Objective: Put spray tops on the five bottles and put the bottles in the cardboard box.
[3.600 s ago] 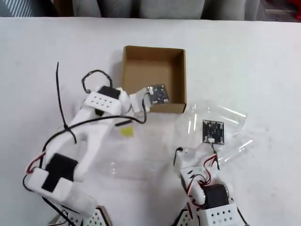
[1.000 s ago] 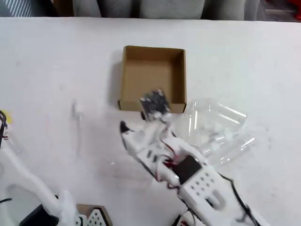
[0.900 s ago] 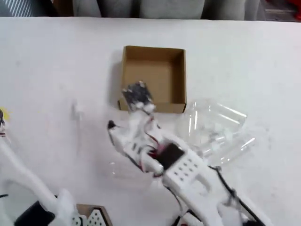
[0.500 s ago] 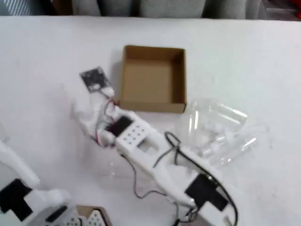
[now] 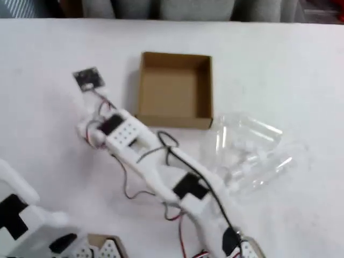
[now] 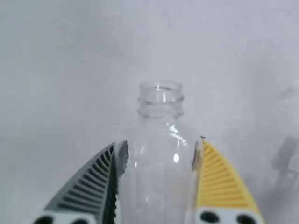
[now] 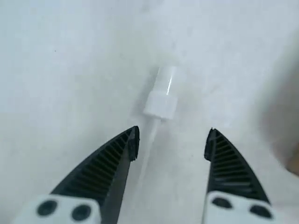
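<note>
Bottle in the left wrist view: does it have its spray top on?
No, the bottle between the left fingers ends in a bare, open neck.

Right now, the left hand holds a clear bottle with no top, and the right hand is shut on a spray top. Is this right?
No. The right hand is open, not shut on the spray top: the right wrist view shows the top lying on the table before it. The left hand does hold the topless clear bottle.

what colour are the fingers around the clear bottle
Grey finger and yellow finger; clearest in left wrist view.
</note>
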Tool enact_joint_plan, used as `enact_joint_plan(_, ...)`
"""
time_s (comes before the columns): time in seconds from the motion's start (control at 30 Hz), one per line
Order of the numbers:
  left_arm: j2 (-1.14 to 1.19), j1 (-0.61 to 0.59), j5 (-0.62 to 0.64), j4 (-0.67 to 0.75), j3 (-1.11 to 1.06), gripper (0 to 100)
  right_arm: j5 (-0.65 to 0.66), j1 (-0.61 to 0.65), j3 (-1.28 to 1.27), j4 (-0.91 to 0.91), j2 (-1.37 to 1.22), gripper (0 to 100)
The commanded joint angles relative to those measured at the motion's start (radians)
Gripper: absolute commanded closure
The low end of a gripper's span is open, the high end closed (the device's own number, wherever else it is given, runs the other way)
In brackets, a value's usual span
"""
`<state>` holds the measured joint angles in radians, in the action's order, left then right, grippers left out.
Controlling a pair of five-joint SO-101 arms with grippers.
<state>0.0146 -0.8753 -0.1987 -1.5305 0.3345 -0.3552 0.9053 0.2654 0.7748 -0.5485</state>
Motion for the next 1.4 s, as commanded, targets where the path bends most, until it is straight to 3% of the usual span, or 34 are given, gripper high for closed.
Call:
enact_joint_plan(0.0, -0.007, -0.005, -0.014, 0.0, 0.049, 98, -0.005, 0.004, 0.203, -0.007, -0.091, 78.7)
enact_joint_plan(0.13, -0.007, -0.005, -0.015, 0.0, 0.049, 98, -0.006, 0.002, 0.373, 0.024, -0.229, 78.9)
enact_joint_plan(0.57, -0.005, -0.004, -0.015, -0.003, 0.048, 98, -0.008, -0.018, 0.964, 0.364, -0.625, 79.2)
enact_joint_plan(0.63, -0.005, -0.004, -0.015, -0.006, 0.046, 98, -0.008, -0.019, 1.036, 0.401, -0.664, 83.7)
enact_joint_plan(0.73, -0.007, -0.004, -0.015, -0.008, 0.028, 98, 0.009, -0.022, 1.125, 0.453, -0.704, 99.2)
enact_joint_plan(0.77, -0.007, -0.004, -0.015, -0.008, 0.02, 98, 0.026, -0.024, 1.146, 0.473, -0.711, 98.2)
enact_joint_plan(0.83, -0.007, 0.013, -0.015, -0.008, 0.002, 98, 0.037, -0.036, 1.195, 0.553, -0.716, 95.1)
enact_joint_plan(1.0, -0.013, 0.094, -0.009, -0.008, -0.074, 98, 0.106, -0.113, 1.413, 0.869, -0.656, 98.0)
enact_joint_plan(1.1, -0.016, 0.213, 0.002, -0.009, -0.153, 98, 0.184, -0.171, 1.366, 1.007, -0.513, 98.4)
enact_joint_plan(1.37, -0.176, 0.578, 0.215, 0.066, -0.413, 98, 0.249, -0.398, 0.769, 1.0, 0.013, 98.4)
